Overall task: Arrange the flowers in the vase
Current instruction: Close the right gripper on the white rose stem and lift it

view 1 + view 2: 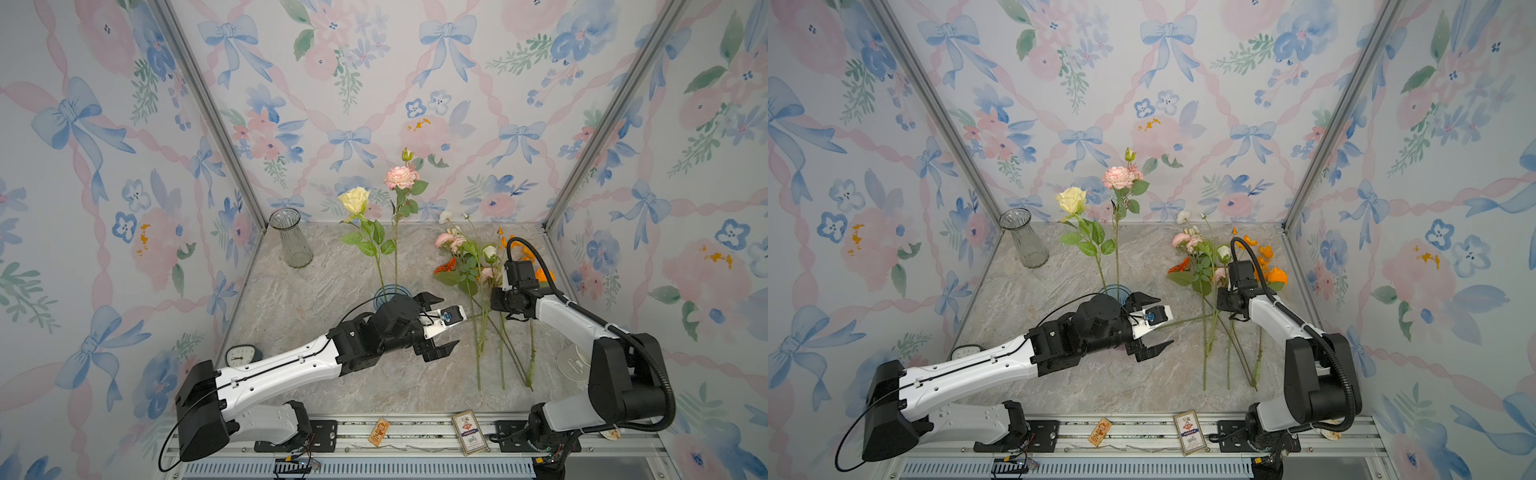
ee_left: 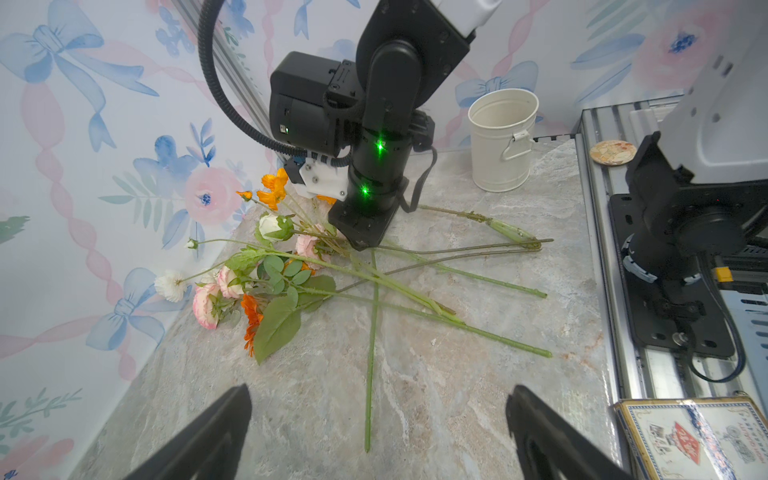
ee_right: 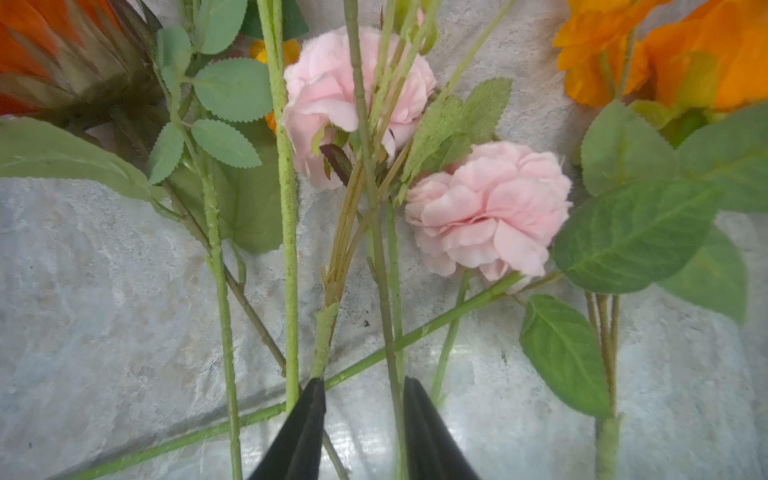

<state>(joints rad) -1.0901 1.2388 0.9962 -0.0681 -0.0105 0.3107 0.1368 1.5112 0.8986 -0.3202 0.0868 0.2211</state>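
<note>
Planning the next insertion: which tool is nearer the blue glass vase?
Left. The left tool hangs beside the blue glass vase; the right tool is among the loose flowers.

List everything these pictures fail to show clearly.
- Blue vase: mostly hidden behind the left arm in both top views.
- Right gripper: covered by its own wrist in both top views. The right wrist view's edge cuts it off, so whether it grips the stem is unclear.
- Clock: partly behind the left arm; time too small.
</note>
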